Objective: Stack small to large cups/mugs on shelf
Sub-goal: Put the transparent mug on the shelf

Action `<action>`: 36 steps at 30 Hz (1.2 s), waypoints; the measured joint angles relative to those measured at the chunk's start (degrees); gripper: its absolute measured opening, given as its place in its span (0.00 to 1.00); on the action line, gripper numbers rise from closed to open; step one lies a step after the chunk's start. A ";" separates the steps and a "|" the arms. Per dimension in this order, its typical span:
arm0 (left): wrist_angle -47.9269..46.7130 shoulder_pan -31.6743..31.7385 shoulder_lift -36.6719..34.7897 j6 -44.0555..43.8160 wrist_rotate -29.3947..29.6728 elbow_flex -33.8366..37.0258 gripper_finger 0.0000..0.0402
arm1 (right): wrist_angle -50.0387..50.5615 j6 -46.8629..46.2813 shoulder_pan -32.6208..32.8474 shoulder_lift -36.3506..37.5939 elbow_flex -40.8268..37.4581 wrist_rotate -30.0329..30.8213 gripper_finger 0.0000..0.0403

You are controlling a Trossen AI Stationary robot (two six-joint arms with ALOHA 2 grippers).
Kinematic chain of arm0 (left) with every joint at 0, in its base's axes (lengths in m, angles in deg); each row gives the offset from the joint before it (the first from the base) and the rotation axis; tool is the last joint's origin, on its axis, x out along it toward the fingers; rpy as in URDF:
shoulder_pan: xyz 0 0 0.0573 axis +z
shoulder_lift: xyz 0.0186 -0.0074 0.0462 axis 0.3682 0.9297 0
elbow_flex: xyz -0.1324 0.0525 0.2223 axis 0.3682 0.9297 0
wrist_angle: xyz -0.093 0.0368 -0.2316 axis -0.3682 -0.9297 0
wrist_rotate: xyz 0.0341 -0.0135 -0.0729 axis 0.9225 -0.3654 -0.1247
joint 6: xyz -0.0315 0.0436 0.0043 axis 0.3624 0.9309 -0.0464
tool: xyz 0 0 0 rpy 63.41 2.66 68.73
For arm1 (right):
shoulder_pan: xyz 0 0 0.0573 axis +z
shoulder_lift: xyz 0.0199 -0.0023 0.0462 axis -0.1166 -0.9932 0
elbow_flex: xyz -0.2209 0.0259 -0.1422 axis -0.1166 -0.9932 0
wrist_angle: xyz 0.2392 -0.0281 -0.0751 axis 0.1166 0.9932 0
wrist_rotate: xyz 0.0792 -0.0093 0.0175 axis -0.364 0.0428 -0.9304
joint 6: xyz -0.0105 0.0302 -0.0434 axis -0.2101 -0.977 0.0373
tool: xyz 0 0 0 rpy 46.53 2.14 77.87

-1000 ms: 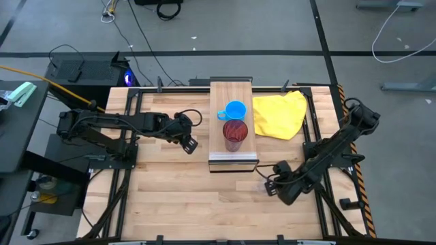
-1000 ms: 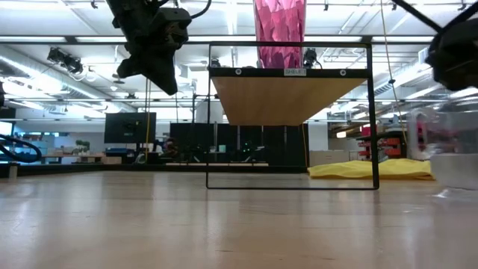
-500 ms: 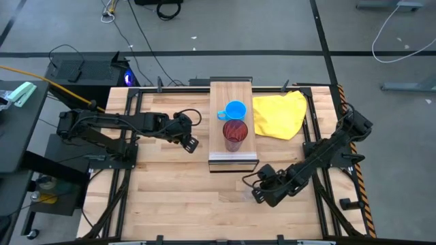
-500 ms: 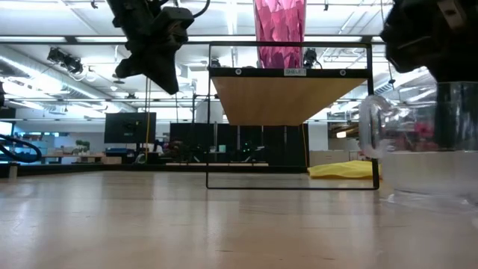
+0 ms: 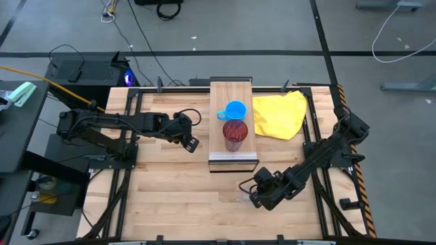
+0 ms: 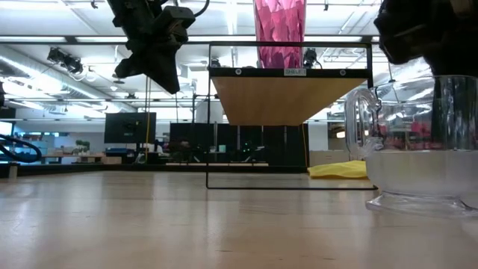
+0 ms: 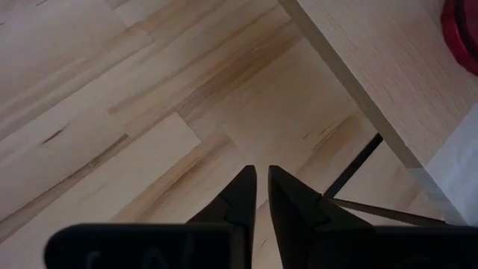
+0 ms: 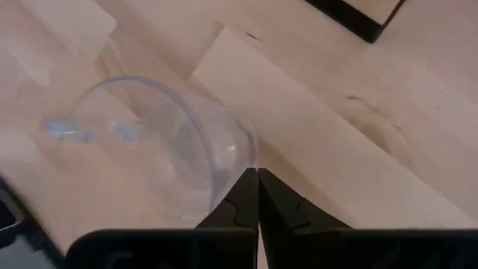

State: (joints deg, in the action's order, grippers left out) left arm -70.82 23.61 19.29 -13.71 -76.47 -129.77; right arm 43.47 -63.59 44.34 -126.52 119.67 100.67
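The light-wood shelf (image 5: 231, 153) stands mid-table. A translucent red tumbler (image 5: 234, 135) and a blue mug (image 5: 235, 110) stand on it, the mug behind the tumbler. My right gripper (image 5: 253, 197) is shut on the tiny clear glass cup (image 8: 172, 142), near the table's front and just right of the shelf's near end. The cup also shows upright in the low view (image 6: 418, 149). My left gripper (image 5: 192, 143) is shut and empty, above the table left of the shelf. My right gripper pinches the clear cup's rim wall (image 8: 245, 153) between its two fingers, on the side away from the handle (image 8: 75, 131). The fingers come from above, slanting down. The cup stays upright, its base (image 6: 418, 205) at the table top; I cannot tell whether it touches.
A yellow cloth (image 5: 279, 114) lies on the table right of the shelf, toward the far edge. Bare wood tabletop (image 5: 177, 197) stretches in front of the shelf and to its left.
My right gripper has gone toward the table's left and near edges with the clear cup, which has stayed upright and low at the table top.
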 joint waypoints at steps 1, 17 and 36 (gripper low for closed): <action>0.00 0.00 0.00 0.00 0.01 0.00 0.12 | -0.01 -0.01 0.02 0.58 0.00 0.00 0.02; 0.02 0.00 -0.02 0.01 0.00 0.00 0.11 | 9.36 -5.03 3.02 12.67 0.00 0.15 0.02; 0.00 0.04 -0.02 -0.89 -0.43 0.00 0.12 | 1.35 5.54 3.07 13.76 0.00 1.87 0.03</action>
State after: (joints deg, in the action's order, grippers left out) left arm -70.82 23.65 19.27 -14.60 -76.90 -129.77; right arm 44.82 -58.05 47.41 -112.77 119.67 102.54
